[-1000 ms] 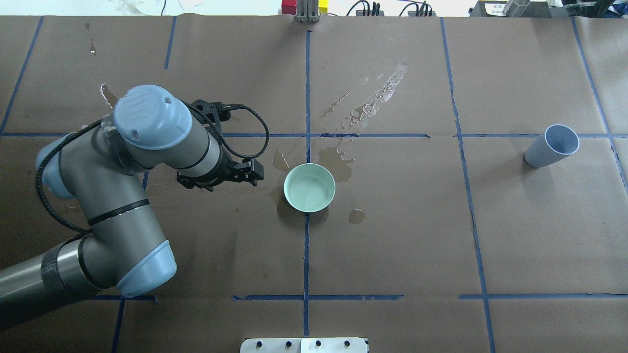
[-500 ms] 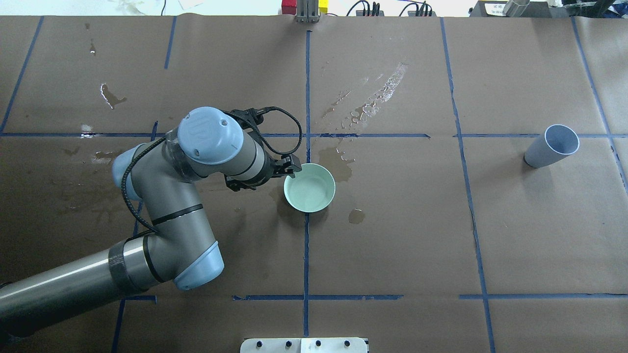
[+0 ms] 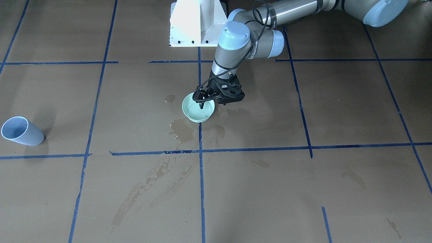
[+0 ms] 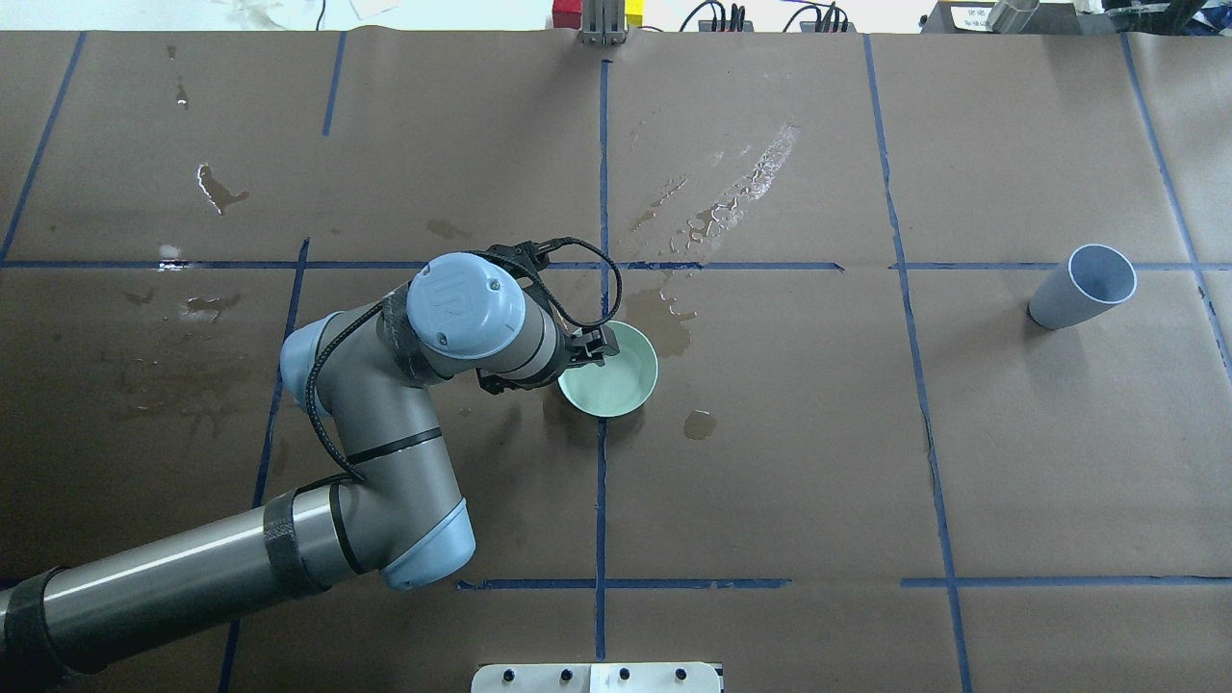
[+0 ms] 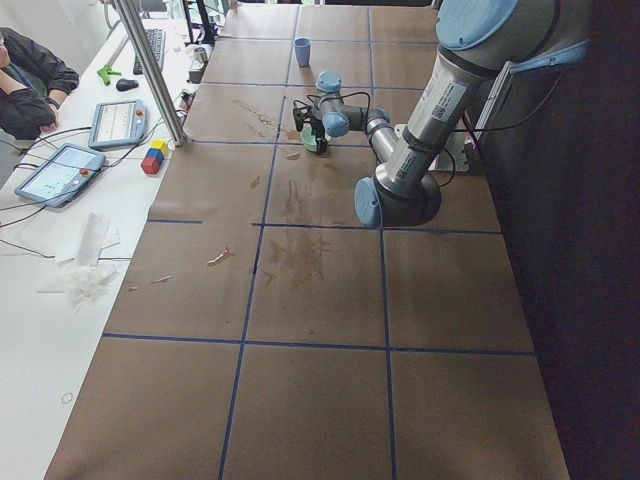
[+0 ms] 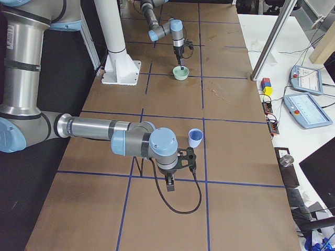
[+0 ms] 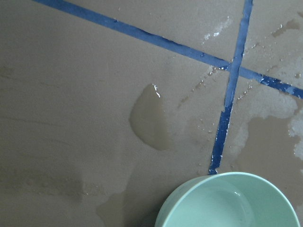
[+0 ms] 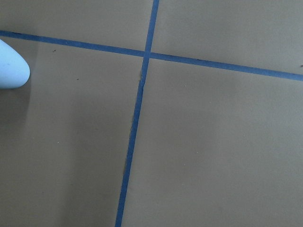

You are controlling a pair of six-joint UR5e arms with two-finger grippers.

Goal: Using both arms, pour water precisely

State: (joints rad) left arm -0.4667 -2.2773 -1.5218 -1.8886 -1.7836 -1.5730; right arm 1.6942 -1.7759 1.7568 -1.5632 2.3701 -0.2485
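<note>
left gripper (image 3: 201, 100): hung at the bowl's (image 3: 198, 119) rim on the robot's left side. Jaws looked spread, one finger inside the wall and one outside, though the wrist hid part of it.
water (image 7: 222, 209): shallow clear pool in the bowl's bottom.
grip: I'd have closed square on the wall, then lifted level and slow, because a rim pinch lets the bowl swing.
wet patches (image 4: 664, 322): just beside the bowl, so footing there was likely slick.
room: brown board (image 4: 789, 433) lay open between bowl and cup.
cup (image 4: 1078, 289): upright, well apart on the right.
right gripper (image 6: 168, 183): near the cup, pointing down. Jaws were wide open.
</note>
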